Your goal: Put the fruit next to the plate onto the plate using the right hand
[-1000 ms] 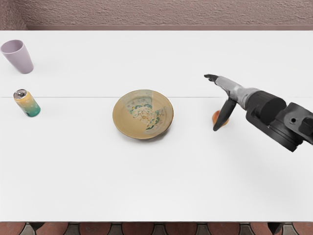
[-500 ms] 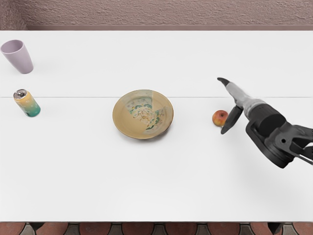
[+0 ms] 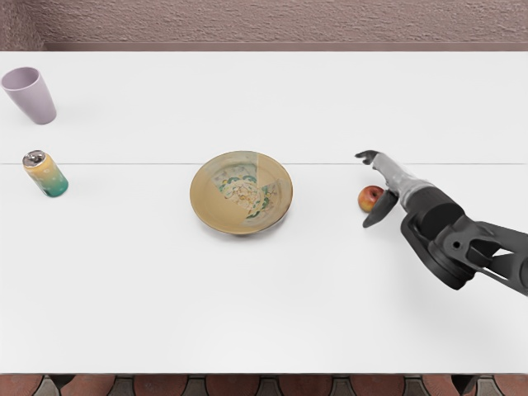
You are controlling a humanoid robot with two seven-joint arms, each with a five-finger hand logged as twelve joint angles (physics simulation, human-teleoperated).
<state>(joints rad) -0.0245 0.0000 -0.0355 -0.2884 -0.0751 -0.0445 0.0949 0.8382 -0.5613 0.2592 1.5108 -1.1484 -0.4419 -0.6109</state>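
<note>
A single head-mounted camera covers the scene. It sits above the near edge of the table (image 3: 264, 330) and looks down at a slant toward the far side. The white tabletop spans the frame from left to right. Its far edge meets a textured wall (image 3: 289, 21) at the top; tiled floor (image 3: 165, 386) shows below the near edge. The plate (image 3: 241, 191) lies near frame centre. A cup (image 3: 30, 95) and can (image 3: 45, 173) mark the far left; the right arm (image 3: 450, 243) enters from the right edge. Range is moderate.
</note>
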